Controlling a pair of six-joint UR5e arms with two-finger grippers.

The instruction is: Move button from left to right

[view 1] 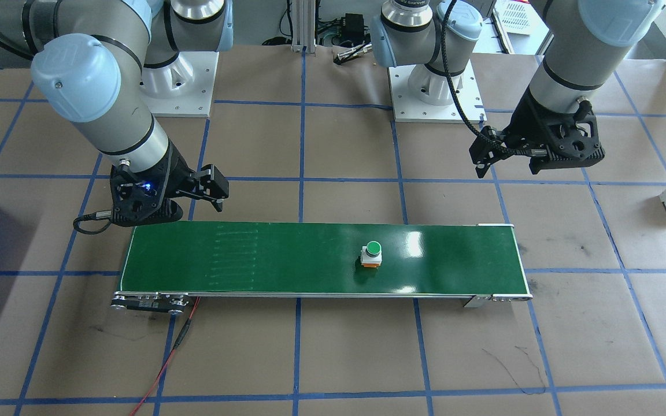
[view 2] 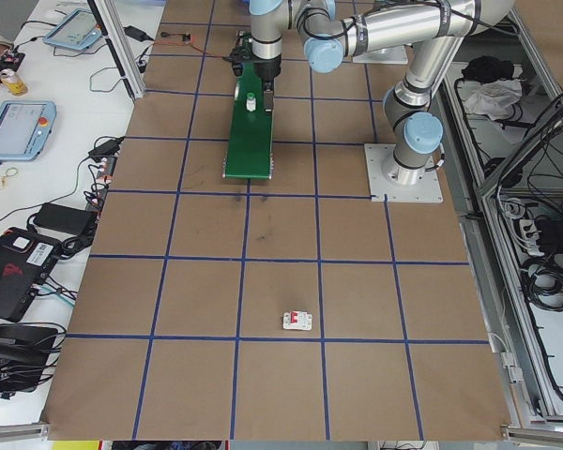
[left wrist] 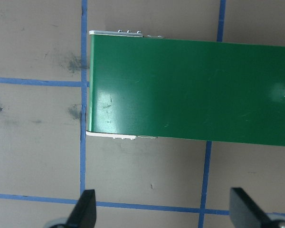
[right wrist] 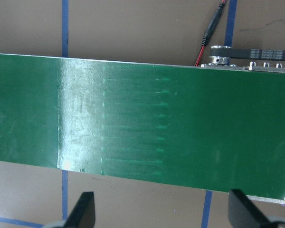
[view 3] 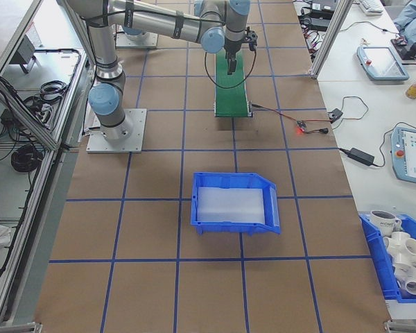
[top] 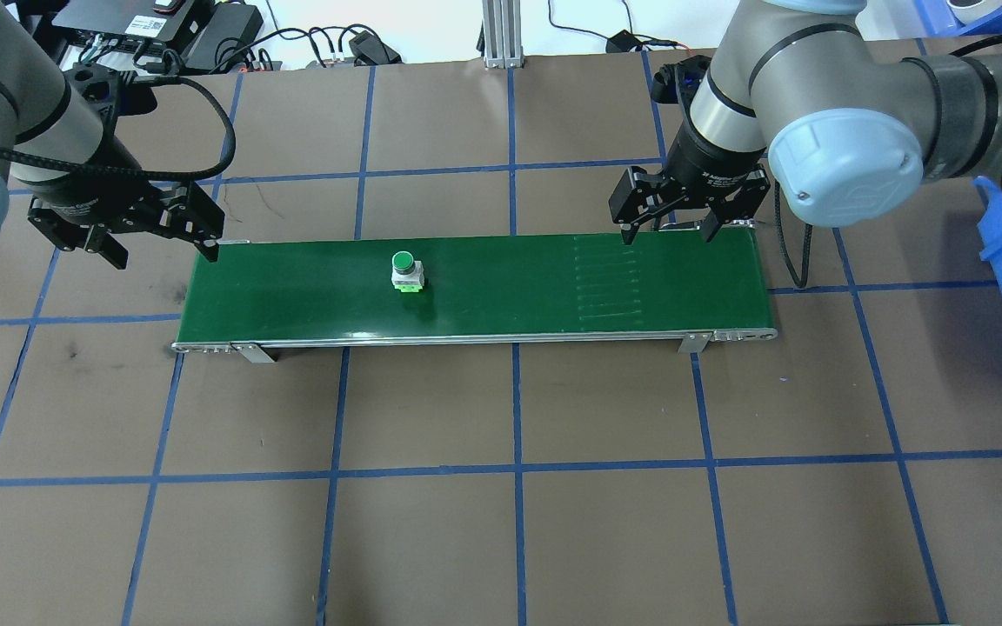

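While both the left gripper (top: 157, 235) and right gripper (top: 669, 222) hover spread, the round-capped, boxy button (top: 405, 271) stands on the glossy green belt (top: 501, 296), nearer its left end.

This is a robotics lab or an industrial test cell. Two robot arms stand on white base plates (view 2: 405, 184) bolted to a big table (top: 501, 522) covered with brown paper and marked in squares with blue tape. A small green conveyor belt (top: 475, 283) lies on it. Around the table there are aluminium frame posts (view 3: 333, 35), teach pendants (view 3: 410, 154), cables, power supplies and blue plastic bins (view 3: 234, 202).
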